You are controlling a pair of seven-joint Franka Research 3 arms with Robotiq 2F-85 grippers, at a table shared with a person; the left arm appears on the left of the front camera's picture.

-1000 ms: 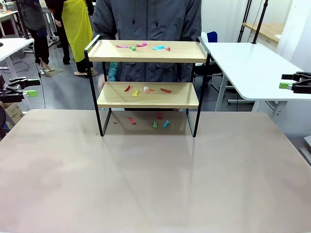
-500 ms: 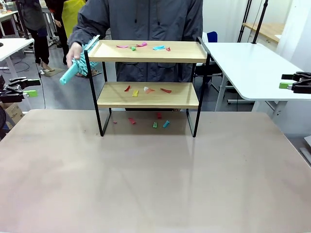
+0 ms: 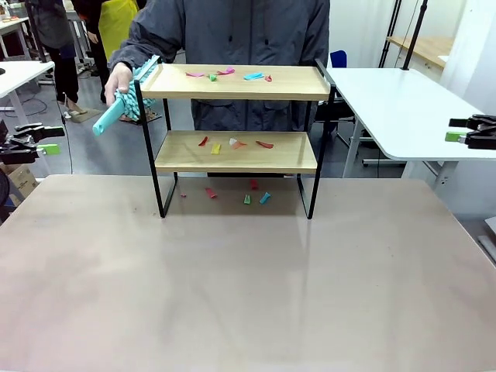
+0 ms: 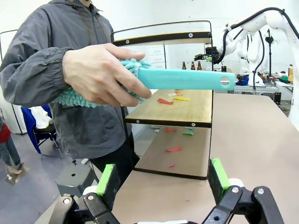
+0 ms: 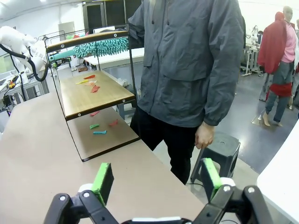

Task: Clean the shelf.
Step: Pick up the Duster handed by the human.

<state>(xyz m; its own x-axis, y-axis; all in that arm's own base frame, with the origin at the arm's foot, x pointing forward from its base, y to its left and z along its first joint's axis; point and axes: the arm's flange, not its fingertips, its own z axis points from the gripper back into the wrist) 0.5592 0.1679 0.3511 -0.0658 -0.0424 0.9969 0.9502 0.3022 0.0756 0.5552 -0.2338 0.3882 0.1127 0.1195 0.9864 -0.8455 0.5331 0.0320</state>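
The shelf (image 3: 294, 82) stands at the table's far side, two wooden boards in a black frame. Colourful paper scraps (image 3: 253, 76) lie on its top board, more scraps (image 3: 232, 143) on the lower board and on the table under it. A person behind it holds a teal duster (image 3: 112, 115) at the shelf's left end. In the left wrist view the person's hand (image 4: 100, 74) grips the duster (image 4: 187, 79) just in front of my open left gripper (image 4: 162, 182). My left gripper (image 3: 53, 139) and right gripper (image 3: 452, 129) hang open off the table's sides. The shelf (image 5: 93, 98) lies ahead of my right gripper (image 5: 156, 179).
The beige table (image 3: 248, 294) spreads bare in front of the shelf. A white table (image 3: 395, 108) stands at the back right. A grey stool (image 5: 219, 154) sits by the person's legs. Other people stand farther back on the left.
The person's hand has come in with the teal duster at the shelf's left end and holds it there. Neither arm has moved.
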